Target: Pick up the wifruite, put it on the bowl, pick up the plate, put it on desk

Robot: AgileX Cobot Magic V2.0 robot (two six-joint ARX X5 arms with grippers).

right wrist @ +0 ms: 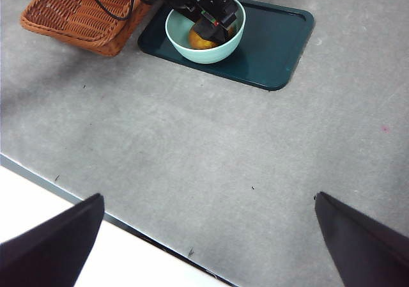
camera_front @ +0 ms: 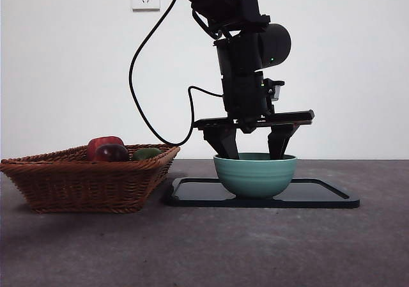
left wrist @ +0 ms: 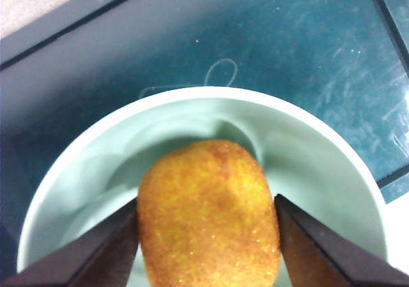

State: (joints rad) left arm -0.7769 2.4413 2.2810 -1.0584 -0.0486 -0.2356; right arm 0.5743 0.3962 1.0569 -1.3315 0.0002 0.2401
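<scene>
The wifruite [left wrist: 208, 217], a small brownish-orange oval fruit, sits low inside the mint-teal bowl [camera_front: 255, 175]. My left gripper [camera_front: 252, 153] reaches down into the bowl from above, its two jaws pressed against the fruit's sides. In the front view the bowl's wall hides the fruit. The right wrist view shows the bowl [right wrist: 176, 41], the fruit [right wrist: 199, 41] and the left gripper [right wrist: 211, 22] from afar. The bowl stands on a dark flat plate [camera_front: 319, 197] on the grey desk [camera_front: 204, 248]. My right gripper [right wrist: 208, 236] is open and empty, high over the desk's near edge.
A wicker basket [camera_front: 83, 178] stands left of the plate, with a narrow gap between them. It holds a red apple [camera_front: 102, 145], a dark purple fruit [camera_front: 114, 153] and a green fruit [camera_front: 147, 153]. The left arm's cable [camera_front: 137, 95] hangs above the basket.
</scene>
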